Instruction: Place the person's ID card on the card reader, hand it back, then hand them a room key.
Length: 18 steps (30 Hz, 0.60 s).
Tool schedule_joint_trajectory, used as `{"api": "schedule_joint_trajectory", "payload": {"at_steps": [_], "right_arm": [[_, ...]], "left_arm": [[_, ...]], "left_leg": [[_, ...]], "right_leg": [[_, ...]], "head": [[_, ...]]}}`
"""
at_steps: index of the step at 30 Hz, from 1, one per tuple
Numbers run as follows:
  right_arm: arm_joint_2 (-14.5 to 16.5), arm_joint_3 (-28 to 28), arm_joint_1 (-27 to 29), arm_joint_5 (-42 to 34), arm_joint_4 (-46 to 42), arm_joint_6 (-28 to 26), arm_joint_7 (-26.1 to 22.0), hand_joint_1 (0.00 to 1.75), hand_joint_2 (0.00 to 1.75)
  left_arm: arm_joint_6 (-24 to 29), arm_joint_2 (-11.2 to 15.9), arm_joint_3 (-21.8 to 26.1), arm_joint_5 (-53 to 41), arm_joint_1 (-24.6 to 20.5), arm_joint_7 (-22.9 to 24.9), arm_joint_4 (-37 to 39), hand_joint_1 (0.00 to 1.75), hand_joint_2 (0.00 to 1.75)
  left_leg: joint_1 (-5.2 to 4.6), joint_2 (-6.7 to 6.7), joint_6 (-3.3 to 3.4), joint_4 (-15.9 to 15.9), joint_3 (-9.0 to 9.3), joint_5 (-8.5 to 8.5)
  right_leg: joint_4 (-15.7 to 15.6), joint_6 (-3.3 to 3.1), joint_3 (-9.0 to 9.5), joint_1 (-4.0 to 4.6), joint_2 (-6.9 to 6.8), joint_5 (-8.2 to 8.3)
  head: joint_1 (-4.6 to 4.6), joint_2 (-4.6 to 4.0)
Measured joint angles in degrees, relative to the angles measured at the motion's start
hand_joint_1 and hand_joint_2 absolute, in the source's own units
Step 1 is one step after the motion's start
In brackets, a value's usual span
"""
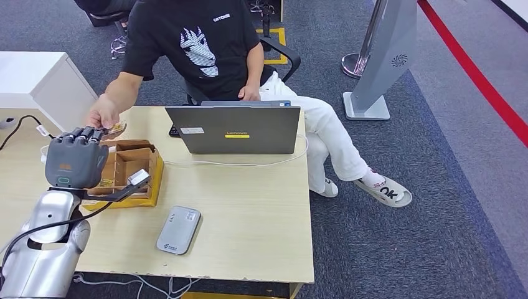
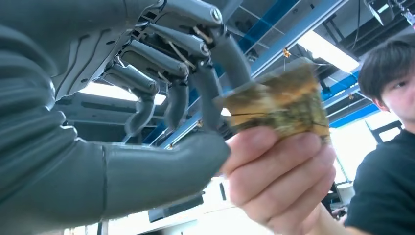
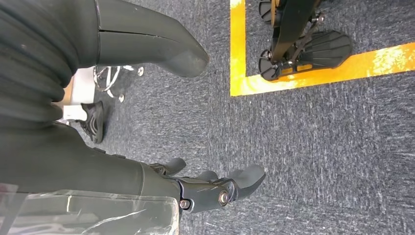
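Here, from the head view, the left hand is raised over the far left part of the wooden desk, its fingertips meeting the person's hand around a small yellowish card. Under the robot's hand stands an open cardboard box, and nearer the front edge lies the grey card reader, well apart from the card. A grey laptop stands open in front of the seated person.

In the left wrist view, the card sits between the person's thumb and fingers. The robot's fingers curl toward its edge, thumb below; whether they actually clamp it I cannot tell, as the card is blurred.

In the right wrist view, the right hand hangs over dark carpet, fingers loosely apart and holding nothing.
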Motion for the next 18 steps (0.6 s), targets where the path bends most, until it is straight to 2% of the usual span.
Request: {"api": "schedule_joint_trajectory", "payload": {"at_steps": [4, 10, 14, 18], "right_arm": [[0.0, -0.5, 0.0, 0.6, 0.0, -0.1, 0.0, 0.00, 1.75], [0.2, -1.8, 0.0, 0.7, 0.0, -0.8, 0.1, 0.00, 1.75], [0.4, -3.2, 0.0, 0.2, 0.0, -1.8, 0.3, 0.00, 1.75], [0.9, -4.9, 0.1, 0.2, -0.1, -2.9, 0.5, 0.00, 1.75]], "left_arm": [[3.8, -1.4, 0.7, 1.6, 1.7, -1.4, -1.8, 0.00, 1.75], [7.4, -5.9, 3.9, 8.8, 7.7, -7.0, -8.9, 0.00, 1.75], [9.5, -11.0, 7.5, 17.9, 13.8, -12.4, -16.8, 0.00, 1.75], [8.7, -18.0, 14.0, 38.0, 19.0, -22.5, -24.7, 0.00, 1.75]], "left_leg": [[-0.02, -0.01, 0.00, 0.0, -0.02, 0.00], [-0.03, 0.00, 0.00, 0.0, -0.05, -0.03], [-0.03, 0.04, 0.02, 0.0, -0.07, -0.06], [-0.03, 0.01, 0.04, 0.0, -0.14, -0.07]], "right_leg": [[0.0, 0.00, 0.00, 0.00, 0.00, -0.01], [0.0, 0.02, -0.01, -0.01, 0.01, -0.02], [0.0, 0.05, -0.02, -0.02, 0.03, -0.04], [0.0, 0.06, -0.07, -0.02, 0.00, -0.06]], "head": [[0.01, -0.01], [0.00, -0.01], [-0.01, 0.01], [0.03, -0.01]]}}
